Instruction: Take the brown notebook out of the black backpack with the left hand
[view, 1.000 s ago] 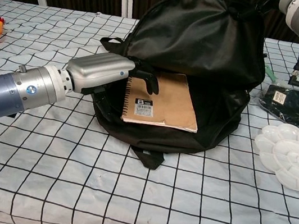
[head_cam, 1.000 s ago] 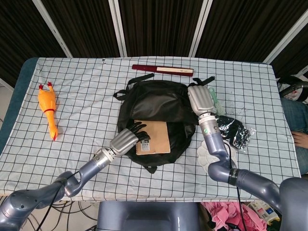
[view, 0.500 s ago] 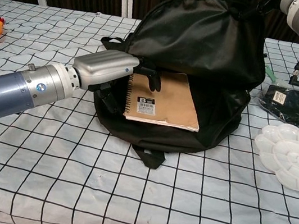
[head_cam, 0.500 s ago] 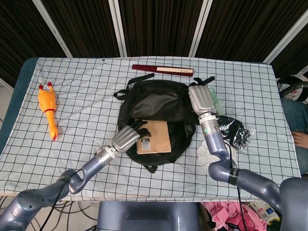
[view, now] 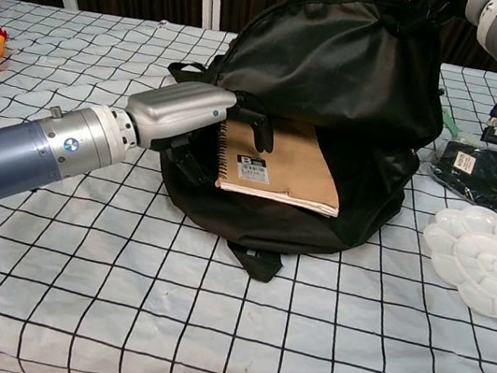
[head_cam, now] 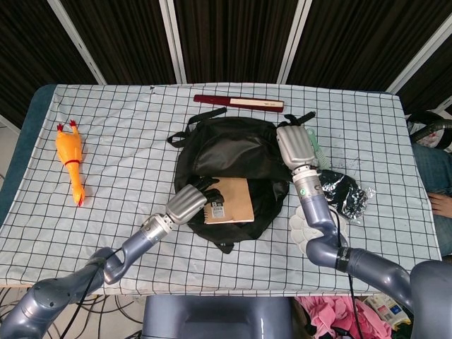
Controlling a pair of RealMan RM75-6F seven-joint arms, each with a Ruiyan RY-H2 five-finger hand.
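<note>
Left hand: our left hand (head_cam: 189, 204) (view: 185, 110) holds the brown notebook (head_cam: 232, 200) (view: 282, 165) at its spiral edge, dark fingers (view: 256, 123) curled over the cover near the barcode label.
Brown notebook: it lies partly inside the open mouth of the black backpack (head_cam: 233, 152) (view: 343, 69), its near end still within the lower lip, tilted a little in the chest view.
Right hand: our right hand (head_cam: 295, 146) rests at the right top edge of the backpack; we cannot tell whether its fingers grip the fabric or lie spread.
Backpack: it sits in the middle of the desk (head_cam: 127, 134) (view: 207, 331), on the checked cloth, flap raised toward the far side.
Left of the desk: a yellow rubber chicken (head_cam: 69, 159).
Far side: a dark red folded fan (head_cam: 239, 103), just beyond the backpack.
Right side: a white paint palette (view: 492, 263) near us, a black packet (head_cam: 346, 192) (view: 496, 178) beyond it.
</note>
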